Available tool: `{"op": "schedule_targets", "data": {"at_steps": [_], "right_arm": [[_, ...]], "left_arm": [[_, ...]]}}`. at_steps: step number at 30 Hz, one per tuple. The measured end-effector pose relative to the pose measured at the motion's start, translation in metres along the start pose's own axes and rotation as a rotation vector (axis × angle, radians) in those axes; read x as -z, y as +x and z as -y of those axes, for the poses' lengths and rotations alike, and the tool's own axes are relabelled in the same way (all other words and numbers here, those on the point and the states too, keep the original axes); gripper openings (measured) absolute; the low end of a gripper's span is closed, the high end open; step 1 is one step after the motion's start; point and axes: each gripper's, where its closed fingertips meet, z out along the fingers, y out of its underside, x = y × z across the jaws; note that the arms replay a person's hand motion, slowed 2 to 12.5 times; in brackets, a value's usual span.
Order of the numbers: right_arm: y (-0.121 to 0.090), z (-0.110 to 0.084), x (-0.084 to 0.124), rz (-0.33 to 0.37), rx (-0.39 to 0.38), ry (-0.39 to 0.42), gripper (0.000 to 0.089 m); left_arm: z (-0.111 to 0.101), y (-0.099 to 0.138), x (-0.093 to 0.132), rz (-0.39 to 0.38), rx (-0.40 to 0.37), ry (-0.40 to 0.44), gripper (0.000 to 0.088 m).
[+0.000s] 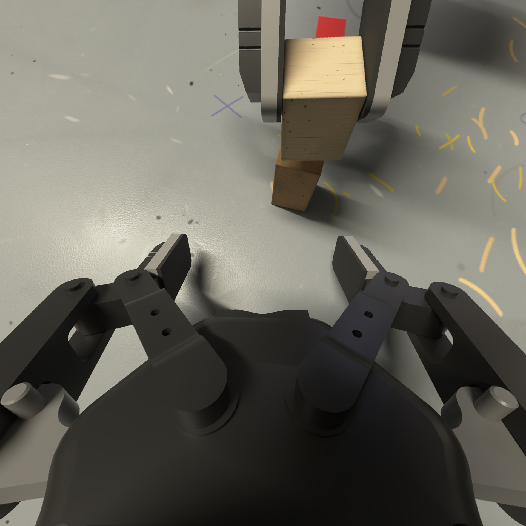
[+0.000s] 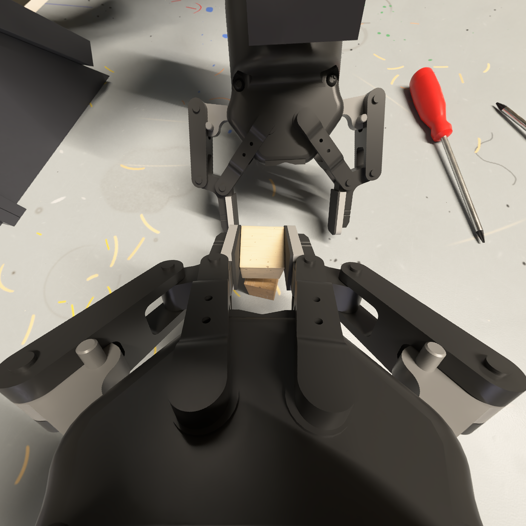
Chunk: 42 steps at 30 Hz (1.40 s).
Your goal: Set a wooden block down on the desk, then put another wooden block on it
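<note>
A darker wooden block (image 1: 294, 186) stands on the grey desk (image 1: 113, 170). My right gripper (image 2: 262, 250) is shut on a pale wooden block (image 2: 262, 247) and holds it right over the darker block (image 2: 262, 288); I cannot tell whether the two blocks touch. In the left wrist view the pale block (image 1: 323, 96) sits between the right gripper's fingers (image 1: 270, 71), its lower edge overlapping the darker block's top. My left gripper (image 1: 260, 256) is open and empty, a short way in front of the stack. It also shows in the right wrist view (image 2: 284, 216), open beyond the blocks.
A red-handled screwdriver (image 2: 444, 148) lies on the desk at the right, with a thin dark tool (image 2: 511, 115) beyond it. A dark box-like object (image 2: 42, 108) sits at the far left. A red shape (image 1: 330, 27) shows behind the pale block.
</note>
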Motion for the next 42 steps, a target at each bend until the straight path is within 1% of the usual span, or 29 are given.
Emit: {"op": "schedule_targets", "data": {"at_steps": [42], "right_arm": [[0.001, -0.0033, -0.0038, -0.003, 0.0, -0.015, 0.026]], "left_arm": [[0.0, -0.0002, 0.0, -0.001, 0.0, 0.0, 0.0854]]}}
